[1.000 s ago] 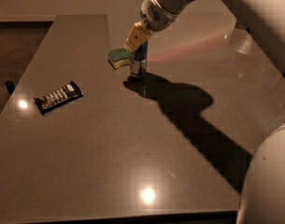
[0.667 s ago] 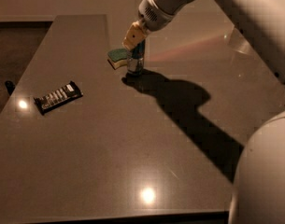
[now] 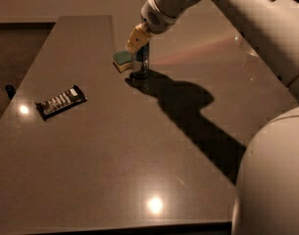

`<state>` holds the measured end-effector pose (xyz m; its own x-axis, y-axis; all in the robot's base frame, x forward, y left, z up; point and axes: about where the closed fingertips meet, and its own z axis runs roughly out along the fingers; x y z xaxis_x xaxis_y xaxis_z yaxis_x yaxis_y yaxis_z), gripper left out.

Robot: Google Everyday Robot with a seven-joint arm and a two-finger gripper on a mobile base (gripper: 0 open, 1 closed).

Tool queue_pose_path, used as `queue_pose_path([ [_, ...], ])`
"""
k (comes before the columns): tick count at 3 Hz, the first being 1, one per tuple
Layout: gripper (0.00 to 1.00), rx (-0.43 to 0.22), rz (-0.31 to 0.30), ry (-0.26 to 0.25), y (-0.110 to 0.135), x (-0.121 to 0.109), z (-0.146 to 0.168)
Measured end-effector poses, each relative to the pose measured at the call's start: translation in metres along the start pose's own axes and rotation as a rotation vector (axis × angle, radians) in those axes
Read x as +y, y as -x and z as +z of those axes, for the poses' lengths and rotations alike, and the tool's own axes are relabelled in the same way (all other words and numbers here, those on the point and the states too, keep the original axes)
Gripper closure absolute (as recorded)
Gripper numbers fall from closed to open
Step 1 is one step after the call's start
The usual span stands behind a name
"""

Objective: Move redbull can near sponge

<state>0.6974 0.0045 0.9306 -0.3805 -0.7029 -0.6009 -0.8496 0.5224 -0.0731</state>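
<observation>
Looking at the far part of the grey-brown tabletop (image 3: 139,155), you will find the tall slim blue-and-silver redbull can (image 3: 142,63) standing upright there, its foot on the surface. Your beige two-finger gripper (image 3: 138,39) sits at the can's top, coming down from the upper right on the thick white arm (image 3: 247,13), and it is opening around the can's upper end. The small wavy-edged sponge (image 3: 121,59), green scouring top over a pale yellow body, lies flat just to the left of the can; the two look to be touching or very nearly so, and you cannot tell which from this angle. A dark shadow (image 3: 188,106) of the arm runs from the can's foot across the table toward the lower right. Well apart from both, toward the table's left edge, lies the flat dark snack-bar wrapper (image 3: 61,102) with pale lettering, turned at a slant. Two bright spots of reflected light show on the surface, one beside the wrapper (image 3: 24,109) and one near the front edge (image 3: 155,204). The robot's rounded white body (image 3: 276,180) fills the lower right corner
</observation>
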Motion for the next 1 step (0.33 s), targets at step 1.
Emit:
queue_pose_path([
  [1, 0.05, 0.002, 0.0, 0.004, 0.0001, 0.0011, 0.0022],
])
